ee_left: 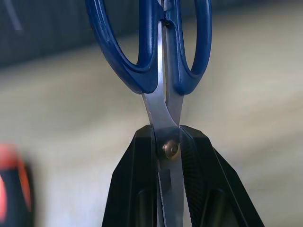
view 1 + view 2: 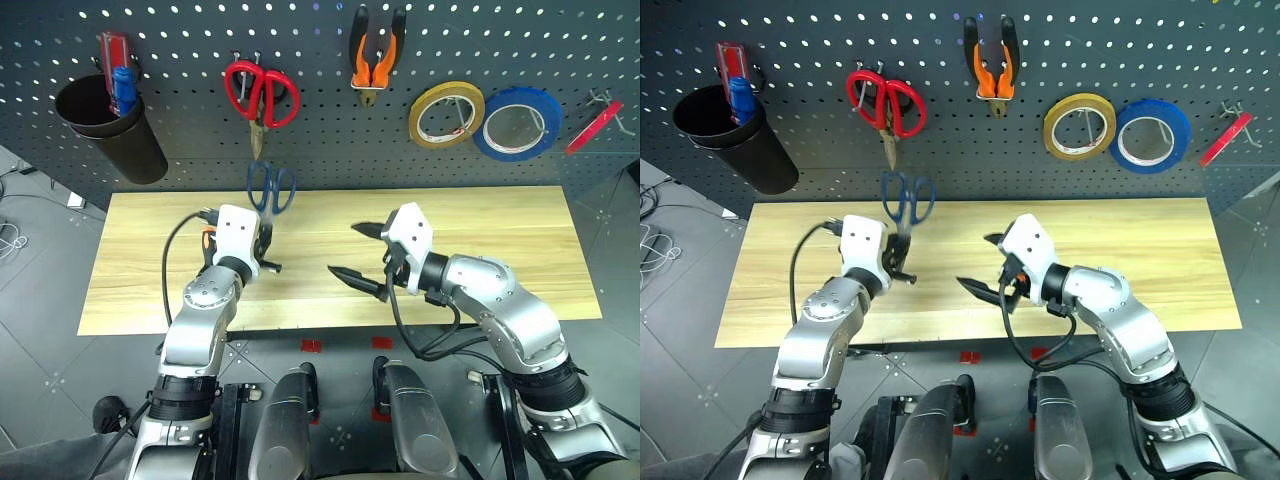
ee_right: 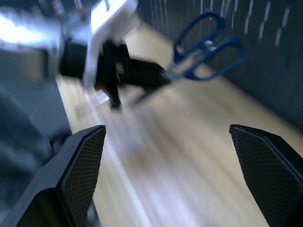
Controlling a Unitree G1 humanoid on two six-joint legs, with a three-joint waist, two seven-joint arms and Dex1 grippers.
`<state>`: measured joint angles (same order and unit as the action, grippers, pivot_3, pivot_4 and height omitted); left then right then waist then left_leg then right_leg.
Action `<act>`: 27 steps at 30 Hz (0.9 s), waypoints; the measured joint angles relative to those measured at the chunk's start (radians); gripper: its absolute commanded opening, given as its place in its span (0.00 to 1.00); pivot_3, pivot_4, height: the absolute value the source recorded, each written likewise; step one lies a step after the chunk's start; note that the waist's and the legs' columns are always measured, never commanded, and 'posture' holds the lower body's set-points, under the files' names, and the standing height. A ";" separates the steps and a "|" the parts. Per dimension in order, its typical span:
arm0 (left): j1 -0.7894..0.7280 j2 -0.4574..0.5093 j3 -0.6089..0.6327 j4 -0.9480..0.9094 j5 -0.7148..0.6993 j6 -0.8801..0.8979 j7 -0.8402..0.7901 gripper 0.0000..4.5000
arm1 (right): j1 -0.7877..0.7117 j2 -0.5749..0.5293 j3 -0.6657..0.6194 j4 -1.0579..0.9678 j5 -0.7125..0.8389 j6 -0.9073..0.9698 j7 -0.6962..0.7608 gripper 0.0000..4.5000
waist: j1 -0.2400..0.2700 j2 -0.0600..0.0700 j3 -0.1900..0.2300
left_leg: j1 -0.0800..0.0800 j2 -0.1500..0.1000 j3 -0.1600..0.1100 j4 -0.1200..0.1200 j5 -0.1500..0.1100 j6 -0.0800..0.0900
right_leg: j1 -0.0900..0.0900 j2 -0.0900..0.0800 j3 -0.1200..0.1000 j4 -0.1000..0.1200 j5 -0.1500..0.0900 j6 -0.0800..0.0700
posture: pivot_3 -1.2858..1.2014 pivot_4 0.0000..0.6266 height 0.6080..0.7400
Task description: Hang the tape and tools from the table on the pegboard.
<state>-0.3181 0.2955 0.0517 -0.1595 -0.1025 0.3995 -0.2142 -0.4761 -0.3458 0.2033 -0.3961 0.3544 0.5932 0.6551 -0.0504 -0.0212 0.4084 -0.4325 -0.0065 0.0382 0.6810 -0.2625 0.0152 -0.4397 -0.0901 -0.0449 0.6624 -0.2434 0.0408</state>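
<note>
The steel scissors with dark blue handles point(image 2: 270, 188) hang above the table point(image 2: 500, 250), handles pointing at the pegboard point(image 2: 180, 60). My left gripper point(image 2: 265, 238) is shut on their blades at the pivot; in the left wrist view both fingers point(image 1: 199, 161) clamp the steel. To its right, my right gripper point(image 2: 345, 250) stands open and empty above the wood. The yellow-tan tape point(image 2: 445, 113) and the orange-and-black pliers point(image 2: 377, 55) hang on the pegboard. A bit of orange handle point(image 2: 208, 238), perhaps the screwdriver, peeks out beside my left wrist.
Red-handled scissors point(image 2: 260, 93) hang on the pegboard just above the blue scissors. A blue tape roll point(image 2: 517, 122) and a red tool point(image 2: 595, 125) hang at the right. A black cup point(image 2: 110, 125) holding small items is fixed at the left.
</note>
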 measured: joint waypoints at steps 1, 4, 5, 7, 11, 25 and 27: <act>0.020 0.003 0.004 -0.020 0.001 -0.055 -0.010 0.09 | -0.018 0.027 -0.023 0.002 0.017 -0.014 -0.008 1.00 | -0.001 0.000 0.000 | 0.000 0.000 0.000 0.000 0.000 0.000 | 0.000 0.000 0.000 0.000 0.000 0.000 | 0.47 0.58 1.00; 0.075 0.010 0.004 -0.069 0.011 -0.210 -0.036 0.09 | -0.093 0.082 -0.122 0.011 0.055 -0.058 -0.048 1.00 | -0.004 0.000 0.000 | 0.000 0.000 0.000 -0.001 0.000 0.000 | 0.000 0.000 0.000 0.000 0.000 0.000 | 0.48 0.56 1.00; 0.085 0.014 0.003 -0.073 0.018 -0.249 -0.040 0.09 | -0.109 0.084 -0.141 0.013 0.060 -0.063 -0.054 1.00 | -0.004 -0.001 -0.001 | 0.000 0.000 0.000 -0.001 0.000 0.000 | 0.000 0.000 0.000 0.000 0.000 0.000 | 0.49 0.55 1.00; 0.093 0.018 -0.006 -0.074 0.050 -0.328 -0.040 0.09 | -0.130 0.085 -0.149 0.032 0.060 -0.072 -0.058 1.00 | 0.001 -0.001 -0.001 | 0.000 -0.001 0.000 -0.001 0.000 0.000 | 0.000 0.000 -0.001 0.000 0.000 0.000 | 0.49 0.55 1.00; 0.042 -0.003 -0.042 -0.075 0.100 -0.435 -0.028 0.09 | -0.156 0.095 -0.125 0.093 0.047 -0.106 -0.053 1.00 | 0.013 -0.002 -0.002 | -0.001 -0.001 0.001 0.000 0.000 0.000 | 0.000 0.000 -0.004 0.001 0.000 0.000 | 0.50 0.53 1.00; -0.007 -0.064 0.004 -0.076 0.046 -0.337 0.010 0.09 | -0.189 0.099 -0.121 0.167 0.024 -0.180 -0.026 1.00 | 0.019 -0.006 -0.006 | -0.001 -0.001 0.000 0.001 0.000 0.000 | 0.000 0.001 -0.006 0.002 0.000 0.000 | 0.50 0.52 1.00; -0.025 -0.065 0.004 -0.069 0.038 -0.327 0.006 0.09 | -0.196 0.100 -0.122 0.166 0.024 -0.180 -0.026 1.00 | 0.019 -0.006 -0.006 | -0.001 -0.001 0.000 0.001 0.000 0.000 | 0.000 0.001 -0.006 0.002 0.000 0.000 | 0.50 0.52 1.00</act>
<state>-0.3430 0.2305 0.0557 -0.2286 -0.0644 0.0720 -0.2078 -0.6723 -0.2461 0.0815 -0.2300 0.3784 0.4132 0.6288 -0.0312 -0.0276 0.4021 -0.4333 -0.0071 0.0382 0.6816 -0.2621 0.0152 -0.4401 -0.0895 -0.0505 0.6641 -0.2434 0.0408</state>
